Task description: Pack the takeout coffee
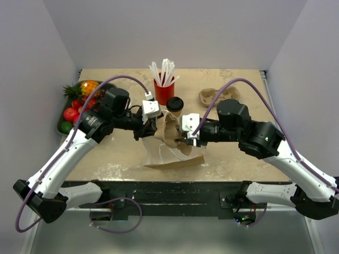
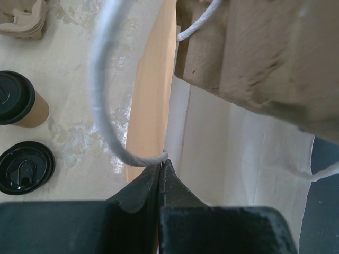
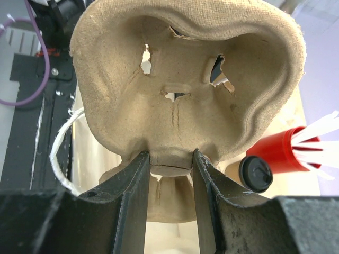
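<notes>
The takeout coffee (image 1: 175, 103), a tan cup with a black lid, stands upright on the table behind the bag, by the red straw cup; it also shows in the left wrist view (image 2: 17, 106) and the right wrist view (image 3: 256, 172). A kraft paper bag (image 1: 165, 156) stands upright, open at the top, its white inside (image 2: 238, 159) showing. My left gripper (image 1: 150, 128) (image 2: 161, 164) is shut on the bag's rim where the white string handle (image 2: 103, 90) is fixed. My right gripper (image 1: 186, 138) (image 3: 170, 156) is shut on a pulp cup carrier (image 3: 185, 69) held at the bag's mouth.
A red cup of white straws (image 1: 164, 89) stands at the back. More pulp carriers (image 1: 218, 96) lie at the back right. A loose black lid (image 2: 24, 167) lies flat beside the coffee. A dark tray of fruit (image 1: 74, 108) sits at the left edge.
</notes>
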